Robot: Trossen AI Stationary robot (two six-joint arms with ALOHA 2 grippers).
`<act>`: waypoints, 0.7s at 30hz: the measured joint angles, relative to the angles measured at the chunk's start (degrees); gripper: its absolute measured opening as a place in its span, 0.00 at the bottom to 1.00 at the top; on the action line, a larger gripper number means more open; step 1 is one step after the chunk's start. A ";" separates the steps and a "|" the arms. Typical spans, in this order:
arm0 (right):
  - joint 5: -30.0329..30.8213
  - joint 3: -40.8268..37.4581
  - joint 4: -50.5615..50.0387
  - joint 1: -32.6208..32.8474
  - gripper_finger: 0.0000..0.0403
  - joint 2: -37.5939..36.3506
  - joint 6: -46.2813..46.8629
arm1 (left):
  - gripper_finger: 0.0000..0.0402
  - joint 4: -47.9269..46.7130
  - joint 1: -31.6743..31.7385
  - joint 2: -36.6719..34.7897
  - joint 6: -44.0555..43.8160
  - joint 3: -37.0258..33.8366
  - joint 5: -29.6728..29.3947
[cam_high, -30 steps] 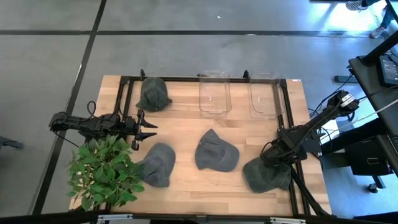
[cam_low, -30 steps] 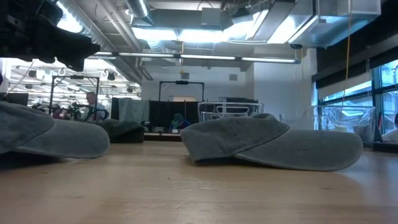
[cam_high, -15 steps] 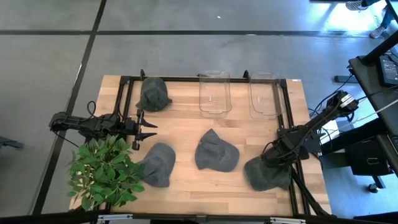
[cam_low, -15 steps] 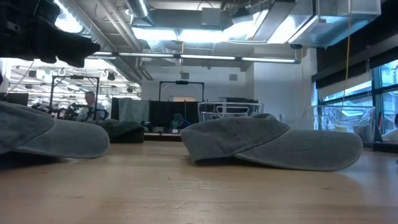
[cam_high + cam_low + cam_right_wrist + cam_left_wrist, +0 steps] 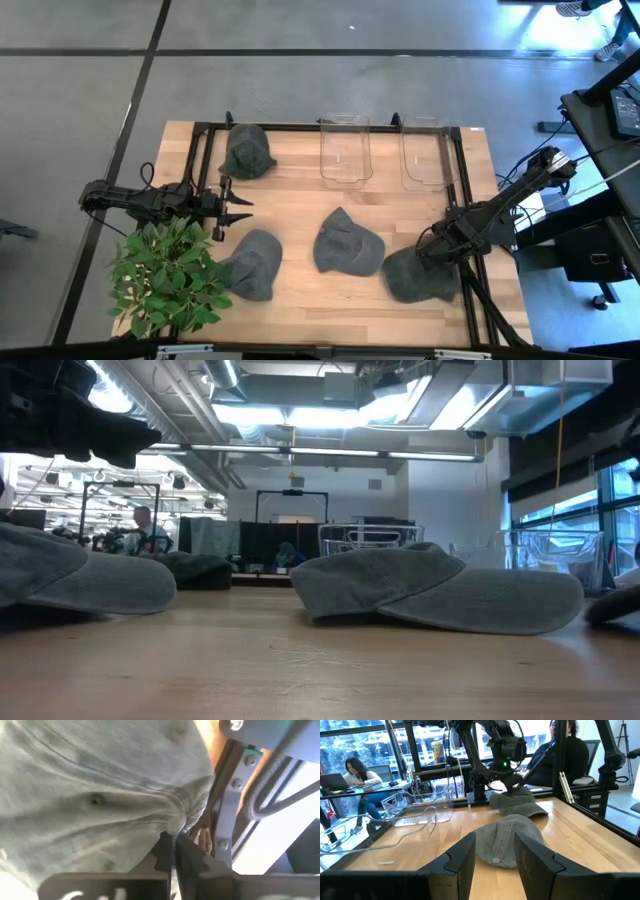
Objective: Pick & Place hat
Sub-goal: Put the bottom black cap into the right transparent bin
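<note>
Over at the right edge of the table [image 5: 300, 300], the right gripper [image 5: 432, 254] is down on a grey hat [image 5: 418, 277], its fingers pinched together on a fold of the cloth, as the right wrist view shows close up; that hat [image 5: 95, 800] lies at the near right corner, just beside the middle hat [image 5: 347, 243] but not quite touching it; a third hat [image 5: 254, 263] lies near the left, partly under the leaves of a green plant [image 5: 165, 275], and a fourth hat [image 5: 246, 150] sits at the far left corner by the black frame; two clear bins [image 5: 345, 150] stand side by side along the far edge; the left gripper [image 5: 236, 205] hangs at the left side of the table, above the plant, its fingers spread apart and holding nothing; from its wrist camera the middle hat [image 5: 507, 840] shows between those fingers [image 5: 462, 857], with a seated person [image 5: 355, 772] at a desk beyond the table.
</note>
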 joint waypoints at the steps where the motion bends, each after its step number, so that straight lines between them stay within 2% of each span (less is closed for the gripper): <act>1: 1.69 1.37 -1.78 0.00 0.02 0.00 -0.47 | 0.32 0.02 0.00 0.00 0.00 0.00 0.00; 8: 16.81 12.81 -7.88 -0.01 0.02 0.27 -5.48 | 0.32 0.00 0.00 0.00 -0.02 0.00 0.00; 21: 35.63 32.06 -22.93 -1.11 0.02 5.96 -20.75 | 0.32 0.00 -0.02 0.04 -0.01 0.00 -0.01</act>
